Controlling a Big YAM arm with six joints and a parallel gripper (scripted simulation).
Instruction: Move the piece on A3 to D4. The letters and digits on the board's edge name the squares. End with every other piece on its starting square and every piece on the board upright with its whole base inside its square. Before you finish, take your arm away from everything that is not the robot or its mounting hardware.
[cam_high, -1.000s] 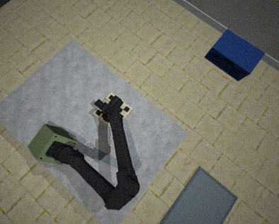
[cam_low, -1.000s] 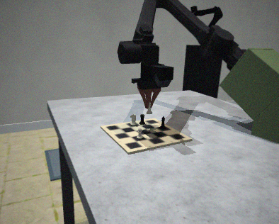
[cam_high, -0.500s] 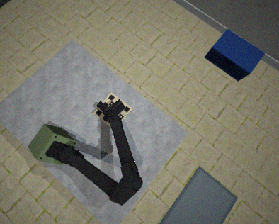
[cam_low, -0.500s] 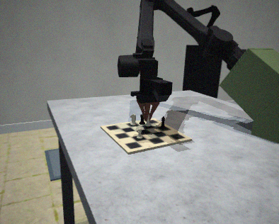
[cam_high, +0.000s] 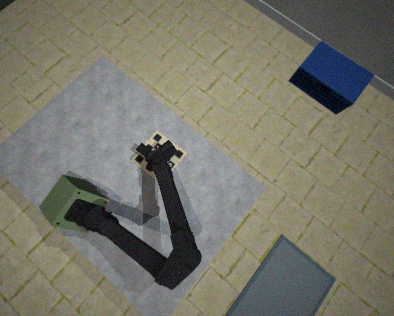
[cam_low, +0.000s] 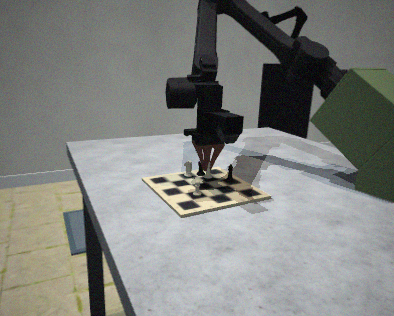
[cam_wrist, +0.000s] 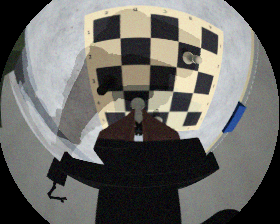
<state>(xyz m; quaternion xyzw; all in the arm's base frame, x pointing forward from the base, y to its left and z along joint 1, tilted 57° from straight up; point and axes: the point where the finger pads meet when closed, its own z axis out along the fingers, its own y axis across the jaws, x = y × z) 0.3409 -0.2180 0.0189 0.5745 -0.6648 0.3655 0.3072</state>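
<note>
The small chessboard (cam_low: 186, 210) (cam_high: 180, 151) (cam_wrist: 104, 26) lies on the grey table. My gripper (cam_low: 208, 161) (cam_wrist: 138, 112) (cam_high: 154, 153) is low over the far part of the board and is shut on a light chess piece (cam_wrist: 138, 103) (cam_low: 208, 173), held upright just at the board's surface. In the exterior view a white piece (cam_low: 188, 168) and a black piece (cam_low: 201, 169) stand close to the left of the fingers, another black piece (cam_low: 230, 173) stands to the right, and a small white piece (cam_low: 197, 188) (cam_wrist: 189, 57) stands nearer the middle. The square labels are too small to read.
The green robot base (cam_low: 365, 130) (cam_high: 62, 200) stands at the table's right side. The grey table top (cam_low: 225, 260) surrounds the board. A blue box (cam_high: 332, 76) and a grey slab (cam_high: 287, 282) lie on the tiled floor.
</note>
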